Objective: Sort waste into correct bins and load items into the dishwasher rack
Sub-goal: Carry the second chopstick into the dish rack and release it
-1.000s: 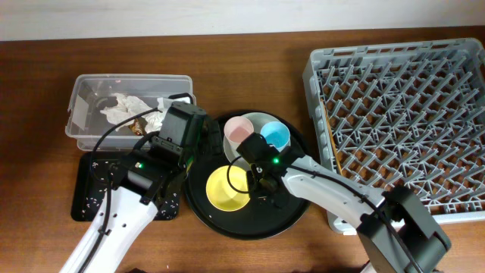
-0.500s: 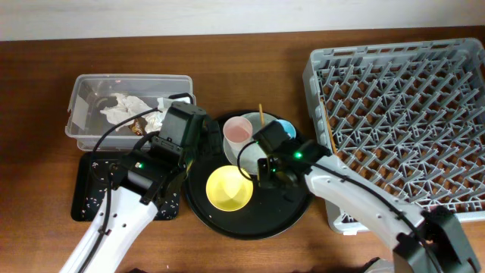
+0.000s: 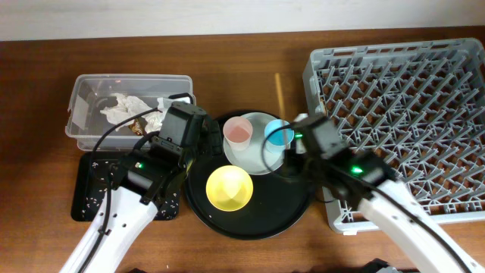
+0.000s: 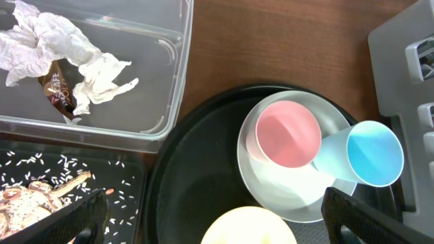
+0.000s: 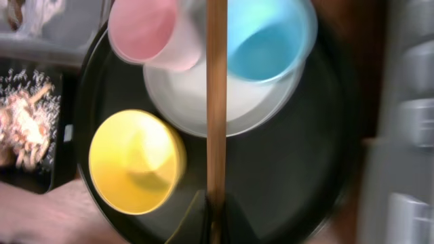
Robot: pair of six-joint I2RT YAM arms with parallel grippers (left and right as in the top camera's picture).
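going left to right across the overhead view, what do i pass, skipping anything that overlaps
clear box → pink cup → light-blue cup → dishwasher rack

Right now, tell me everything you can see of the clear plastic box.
The clear plastic box is a rectangular see-through tub with rounded corners, no lid, flat on the wooden table at rear left. Inside lie crumpled white tissues and a brown wrapper; the rest of its floor is bare. The shallow black tray lies along its near side. From overhead, the left arm hides its near right corner.
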